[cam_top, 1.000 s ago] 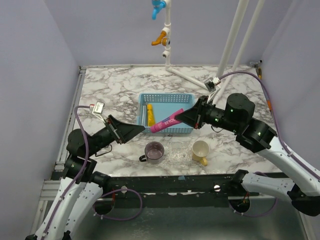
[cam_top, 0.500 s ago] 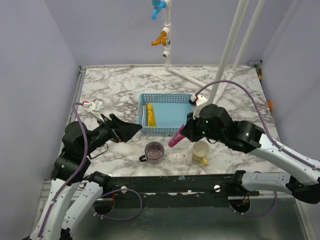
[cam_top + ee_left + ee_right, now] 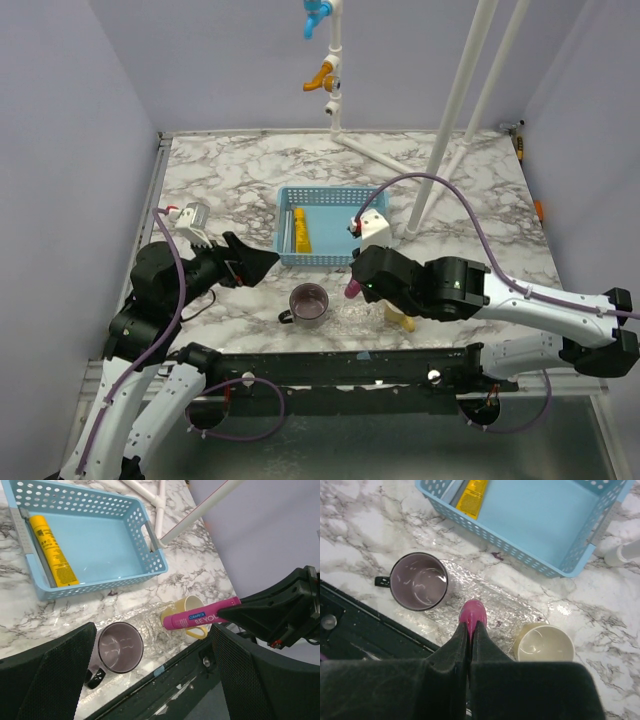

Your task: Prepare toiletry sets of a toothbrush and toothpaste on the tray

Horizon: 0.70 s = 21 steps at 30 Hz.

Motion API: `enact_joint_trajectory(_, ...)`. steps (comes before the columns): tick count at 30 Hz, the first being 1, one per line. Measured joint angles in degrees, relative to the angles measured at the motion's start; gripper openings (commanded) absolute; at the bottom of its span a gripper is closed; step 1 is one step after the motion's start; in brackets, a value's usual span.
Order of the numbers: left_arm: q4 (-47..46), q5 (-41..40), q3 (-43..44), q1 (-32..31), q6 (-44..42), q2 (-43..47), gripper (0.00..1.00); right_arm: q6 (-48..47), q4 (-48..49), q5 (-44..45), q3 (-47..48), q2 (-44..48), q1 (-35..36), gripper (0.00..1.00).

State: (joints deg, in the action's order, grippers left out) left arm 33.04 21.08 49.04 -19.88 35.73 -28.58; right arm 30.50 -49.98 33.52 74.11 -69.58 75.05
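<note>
nothing sits on the clear tray (image 3: 506,609) yet: my right end effector (image 3: 470,628) is clenched on the pink toothpaste tube (image 3: 472,611), hanging above the tray between the purple mug (image 3: 418,581) and yellow mug (image 3: 543,644), while the left end effector (image 3: 258,264) is released and empty. the yellow tube (image 3: 50,550) lies in the blue basket (image 3: 100,583), and i see what look like toothbrushes beside it. the pink tube looks glossy magenta with white lettering.

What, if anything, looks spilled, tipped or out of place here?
Nothing stands out. The purple mug and yellow mug stand upright by the clear tray, the yellow tube lies flat in the basket, and the right tool holds the pink tube over the tray.
</note>
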Motion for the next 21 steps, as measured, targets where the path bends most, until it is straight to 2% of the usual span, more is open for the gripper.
enact_joint_trajectory(7, 0.63, -1.75, -0.96, 0.00, -2.71, 0.33, 0.95, 1.86, -1.81, 5.75, 1.27, -1.95, 0.63, 0.01)
enact_joint_trajectory(21, 0.63, -2.56, -5.92, 0.00, -3.67, 1.40, 0.95, 3.37, -1.84, 6.69, 1.16, -4.94, 1.01, 0.01)
